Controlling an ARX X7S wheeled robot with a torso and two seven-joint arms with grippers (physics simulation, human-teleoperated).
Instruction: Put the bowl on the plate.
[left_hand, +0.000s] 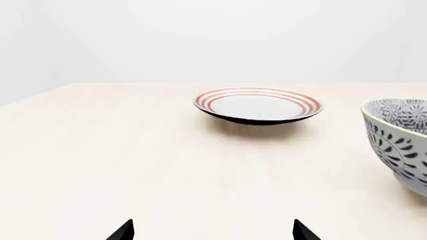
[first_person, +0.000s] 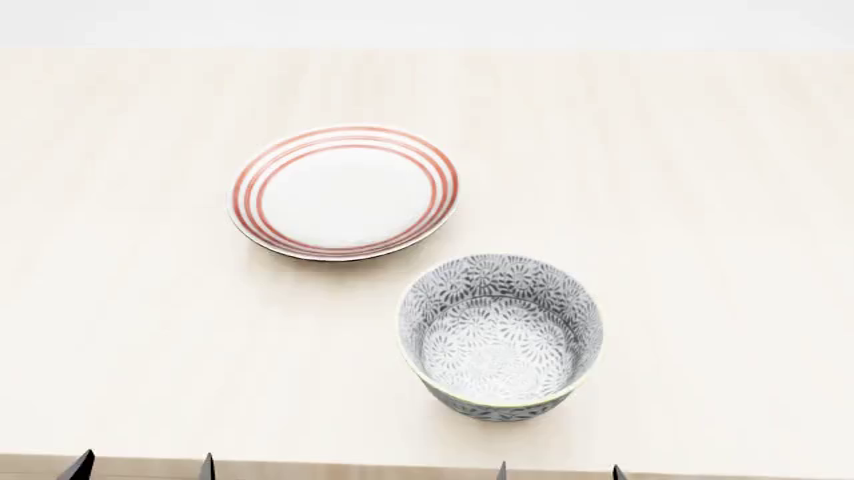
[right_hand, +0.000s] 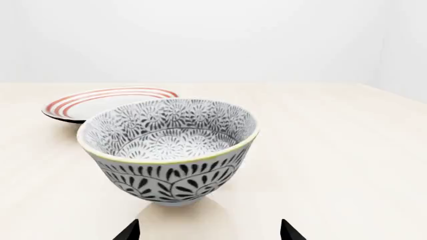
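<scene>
A pale wooden tabletop (first_person: 694, 180) carries the two task items. The plate (first_person: 346, 191), white with three red rings, sits flat on the wood; taking it as landmark, the floral-patterned bowl (first_person: 502, 335) stands upright just beside it, nearer the robot and toward the robot's right, with a narrow strip of table between the two rims. The bowl is empty and rests on the table, not on the plate. The left gripper (left_hand: 212, 232) shows only two dark fingertips, spread apart and holding nothing, facing the plate across open table. The right gripper (right_hand: 208, 231) likewise has its fingertips spread wide with nothing between them, positioned just short of the bowl.
</scene>
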